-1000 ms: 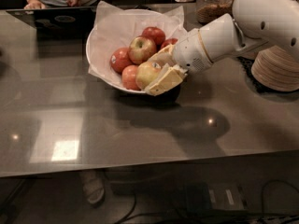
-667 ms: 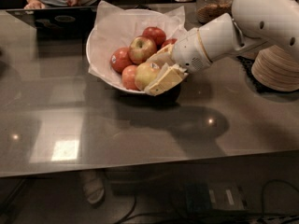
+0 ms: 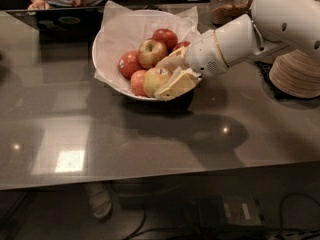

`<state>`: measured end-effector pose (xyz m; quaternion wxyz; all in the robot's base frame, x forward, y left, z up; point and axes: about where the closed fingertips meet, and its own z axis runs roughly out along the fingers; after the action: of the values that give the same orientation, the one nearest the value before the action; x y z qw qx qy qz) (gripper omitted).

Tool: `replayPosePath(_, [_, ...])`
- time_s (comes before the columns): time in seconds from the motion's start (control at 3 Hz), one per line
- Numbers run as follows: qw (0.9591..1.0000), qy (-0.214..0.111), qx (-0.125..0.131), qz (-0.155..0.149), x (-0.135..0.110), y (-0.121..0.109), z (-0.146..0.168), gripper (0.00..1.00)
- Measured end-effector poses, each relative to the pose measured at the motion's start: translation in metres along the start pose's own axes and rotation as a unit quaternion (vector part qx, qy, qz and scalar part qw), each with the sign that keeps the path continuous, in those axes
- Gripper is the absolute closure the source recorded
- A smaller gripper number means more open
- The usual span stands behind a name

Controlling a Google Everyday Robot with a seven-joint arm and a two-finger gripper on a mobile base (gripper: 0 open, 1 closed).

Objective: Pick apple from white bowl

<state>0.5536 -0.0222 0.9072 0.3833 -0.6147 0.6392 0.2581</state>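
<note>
White bowl [image 3: 107, 59], lined with crinkled white paper, holds the apple [image 3: 154, 80] at its 5 o'clock edge: pale yellow-green, reddish blush, small dark sticker. A yellow-and-red apple [image 3: 152, 53] lies near centre, with all-red apples [image 3: 129, 64] at 9 and 1 o'clock. Gripper [image 3: 169, 78], cream-yellow on a white arm [image 3: 235, 41], sits at the bowl's 4 o'clock rim against the apple; table [image 3: 150, 144] glossy grey-brown with pale light patches; stacked plates [image 3: 295, 74] beige, at 3 o'clock of the bowl.

No visible change; gripper [image 3: 161, 82] at apple [image 3: 152, 79].
</note>
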Motion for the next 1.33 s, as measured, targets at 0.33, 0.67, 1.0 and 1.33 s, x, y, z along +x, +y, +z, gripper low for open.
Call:
replayPosePath(0.33, [0.9998,-0.015,0.013,-0.001,-0.011,-0.001,-0.012,1.00])
replayPosePath(0.67, [0.9992,-0.027,0.029,-0.005,-0.022,-0.002,-0.025,1.00])
replayPosePath(1.0, [0.9985,-0.035,0.041,-0.008,-0.029,-0.003,-0.033,1.00])
replayPosePath(1.33, [0.9984,-0.035,0.042,-0.009,-0.030,-0.003,-0.035,1.00])
